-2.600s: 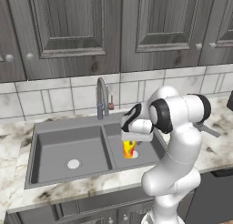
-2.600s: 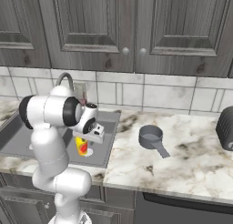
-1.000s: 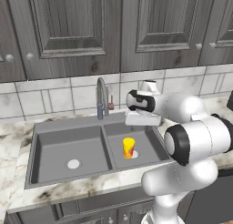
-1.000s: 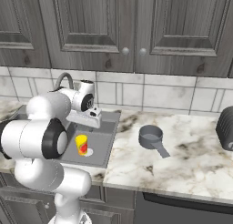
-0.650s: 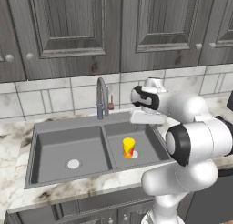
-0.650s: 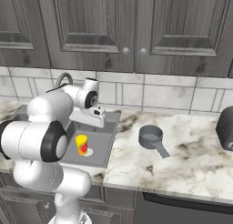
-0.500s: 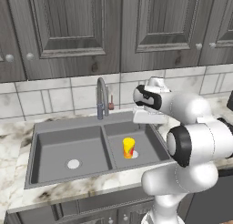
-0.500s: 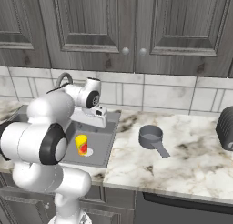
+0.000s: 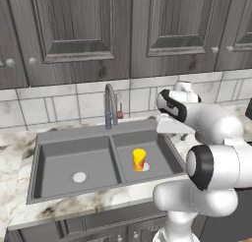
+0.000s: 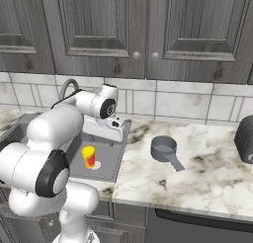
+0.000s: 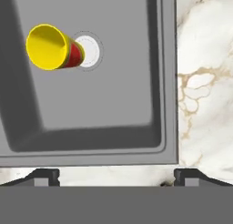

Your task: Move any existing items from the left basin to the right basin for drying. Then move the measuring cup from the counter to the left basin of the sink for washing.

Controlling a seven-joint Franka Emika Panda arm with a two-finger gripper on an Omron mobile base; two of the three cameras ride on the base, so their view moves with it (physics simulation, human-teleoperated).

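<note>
The yellow cup (image 9: 139, 160) with its orange-red lower part stands upright in the right basin (image 9: 158, 155) beside the pale drain. In the hand view the yellow cup (image 11: 52, 48) lies at upper left, well away from my fingertips (image 11: 45, 175). My gripper (image 9: 173, 129) hangs open and empty above the right basin's back right corner, higher than the cup. The left basin (image 9: 64, 160) holds nothing but its drain. The dark grey measuring cup (image 10: 164, 149) sits on the counter (image 10: 207, 173) right of the sink, handle pointing toward the front right.
A curved grey tap (image 9: 109, 105) rises behind the sink's divider. A dark ribbed object (image 10: 245, 138) stands at the far right of the counter. Grey cabinet doors hang above the tiled backsplash.
The gripper, earlier down at the yellow cup in the right basin, has let go and risen. Over the last second it has drifted right toward the basin's edge. The cup stays put.
</note>
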